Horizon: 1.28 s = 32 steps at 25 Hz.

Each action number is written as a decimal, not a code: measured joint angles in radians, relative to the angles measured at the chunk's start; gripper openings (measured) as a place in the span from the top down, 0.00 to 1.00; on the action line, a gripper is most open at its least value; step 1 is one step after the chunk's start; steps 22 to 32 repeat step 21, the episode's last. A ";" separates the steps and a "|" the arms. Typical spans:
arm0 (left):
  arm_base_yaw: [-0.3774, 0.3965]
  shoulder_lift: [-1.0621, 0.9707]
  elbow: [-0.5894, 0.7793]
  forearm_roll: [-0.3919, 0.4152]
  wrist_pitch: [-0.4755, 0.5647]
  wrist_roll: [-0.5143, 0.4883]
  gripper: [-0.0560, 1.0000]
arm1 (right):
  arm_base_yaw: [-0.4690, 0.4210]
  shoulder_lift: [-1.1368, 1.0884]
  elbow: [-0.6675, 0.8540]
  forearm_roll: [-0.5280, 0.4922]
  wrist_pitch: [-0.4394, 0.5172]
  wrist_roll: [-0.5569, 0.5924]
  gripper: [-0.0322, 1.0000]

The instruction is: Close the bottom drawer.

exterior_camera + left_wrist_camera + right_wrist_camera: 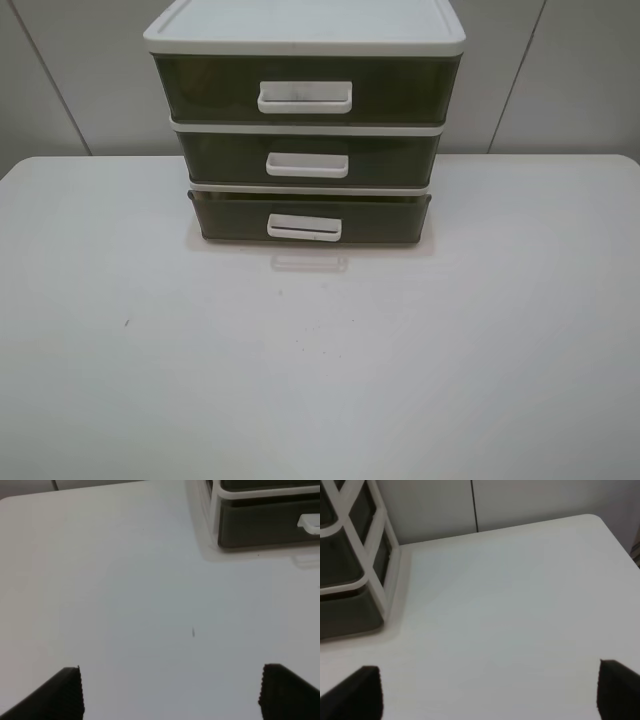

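White bench [320, 380] filled most of the exterior high view, with pale wall panels behind it. A white-framed three-drawer unit [305, 30] stood at the far middle of the bench. The top drawer [200, 88] and middle drawer [220, 158] sat flush in the frame. The bottom drawer [230, 222], smoky-brown and translucent, stuck out slightly toward the camera past the tiers above, its front resting low on the bench; its white loop handle [304, 228] was centred on the front, with a faint reflection on the bench just below. A small dark speck [126, 322] marked the bench left of centre.

Neither arm appeared in the exterior high view. Left end effector [170, 692]: released, black ribbed fingers [67, 692] spread wide above bare bench, well apart from the drawer's corner. Right end effector [487, 690]: likewise released, fingers [360, 690] wide apart, off the unit's right side, touching nothing.
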State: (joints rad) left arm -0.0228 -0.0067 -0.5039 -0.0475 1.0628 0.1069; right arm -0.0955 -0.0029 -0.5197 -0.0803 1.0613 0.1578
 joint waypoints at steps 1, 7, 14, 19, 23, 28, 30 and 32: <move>0.000 0.000 0.000 0.000 0.000 0.000 0.27 | -0.001 0.000 0.000 0.000 0.000 0.000 0.25; 0.000 0.000 0.000 0.000 0.000 0.000 0.27 | -0.001 0.000 0.000 0.000 0.000 -0.001 0.25; 0.000 0.000 0.000 0.000 0.000 0.000 0.27 | -0.001 0.000 0.000 0.000 0.000 -0.001 0.25; 0.000 0.000 0.000 0.000 0.000 0.000 0.27 | -0.001 0.000 0.000 0.000 0.000 -0.001 0.25; 0.000 0.000 0.000 0.000 0.000 0.000 0.27 | -0.001 0.000 0.000 0.000 0.000 -0.001 0.25; 0.000 0.000 0.000 0.000 0.000 0.000 0.27 | -0.001 0.000 0.000 0.000 0.000 -0.001 0.25; 0.000 0.000 0.000 0.000 0.000 0.000 0.27 | -0.001 0.000 0.000 0.000 0.000 -0.001 0.25; 0.000 0.000 0.000 0.000 0.000 0.000 0.27 | -0.001 0.000 0.000 0.000 0.000 -0.001 0.25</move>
